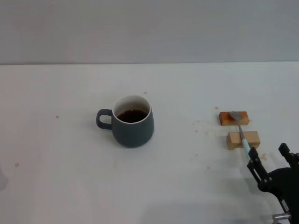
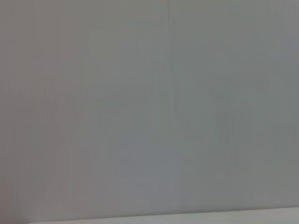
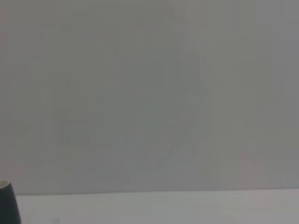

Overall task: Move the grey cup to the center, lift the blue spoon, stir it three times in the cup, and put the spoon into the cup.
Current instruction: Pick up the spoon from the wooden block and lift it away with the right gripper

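The grey cup (image 1: 132, 122) stands upright near the middle of the white table, its handle pointing to my left and dark liquid inside. The blue spoon (image 1: 242, 134) lies across two small wooden blocks at the right, its metal bowl on the far block and its pale handle running toward me. My right gripper (image 1: 268, 153) is low at the near right, open, with one black finger (image 1: 253, 155) just beside the handle's near end. Nothing is held between its fingers. A dark sliver, probably the cup (image 3: 7, 204), shows at the edge of the right wrist view. My left gripper is out of view.
The reddish-brown far block (image 1: 233, 118) and the pale near block (image 1: 243, 140) sit close together under the spoon. Small crumbs or stains dot the table (image 1: 70, 177). A grey wall rises behind the table's far edge.
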You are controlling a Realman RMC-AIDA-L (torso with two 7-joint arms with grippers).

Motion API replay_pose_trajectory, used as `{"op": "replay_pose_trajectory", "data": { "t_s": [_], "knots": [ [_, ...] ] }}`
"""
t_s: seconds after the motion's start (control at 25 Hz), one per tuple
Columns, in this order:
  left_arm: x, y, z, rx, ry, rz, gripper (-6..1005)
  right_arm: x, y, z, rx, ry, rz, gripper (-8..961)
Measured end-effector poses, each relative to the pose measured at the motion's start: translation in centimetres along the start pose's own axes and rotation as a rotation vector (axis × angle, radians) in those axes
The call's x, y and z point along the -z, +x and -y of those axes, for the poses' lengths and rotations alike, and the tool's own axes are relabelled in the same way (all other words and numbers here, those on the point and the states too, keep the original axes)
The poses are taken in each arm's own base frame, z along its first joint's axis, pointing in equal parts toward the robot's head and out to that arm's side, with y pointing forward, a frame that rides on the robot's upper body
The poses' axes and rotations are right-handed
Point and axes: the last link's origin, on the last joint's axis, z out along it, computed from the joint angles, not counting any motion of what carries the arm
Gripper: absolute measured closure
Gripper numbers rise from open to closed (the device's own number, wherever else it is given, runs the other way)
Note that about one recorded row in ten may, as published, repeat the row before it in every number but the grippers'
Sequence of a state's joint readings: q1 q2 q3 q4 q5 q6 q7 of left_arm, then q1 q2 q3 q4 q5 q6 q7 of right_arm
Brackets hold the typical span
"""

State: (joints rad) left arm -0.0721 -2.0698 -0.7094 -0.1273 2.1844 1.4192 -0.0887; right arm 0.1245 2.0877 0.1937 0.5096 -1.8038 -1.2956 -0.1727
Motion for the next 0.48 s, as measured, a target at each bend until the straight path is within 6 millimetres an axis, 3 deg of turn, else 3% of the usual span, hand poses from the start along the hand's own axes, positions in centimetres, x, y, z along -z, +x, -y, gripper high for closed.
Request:
{"op": "replay_pose_trajectory", "data": {
  "t_s": [0.48],
  "knots": [
    [0.0, 0.0, -0.2, -0.001, -0.012, 0.003, 1001, -1.1, 0.5, -0.4, 0.006, -0.033, -0.052, 276]
  ]
}}
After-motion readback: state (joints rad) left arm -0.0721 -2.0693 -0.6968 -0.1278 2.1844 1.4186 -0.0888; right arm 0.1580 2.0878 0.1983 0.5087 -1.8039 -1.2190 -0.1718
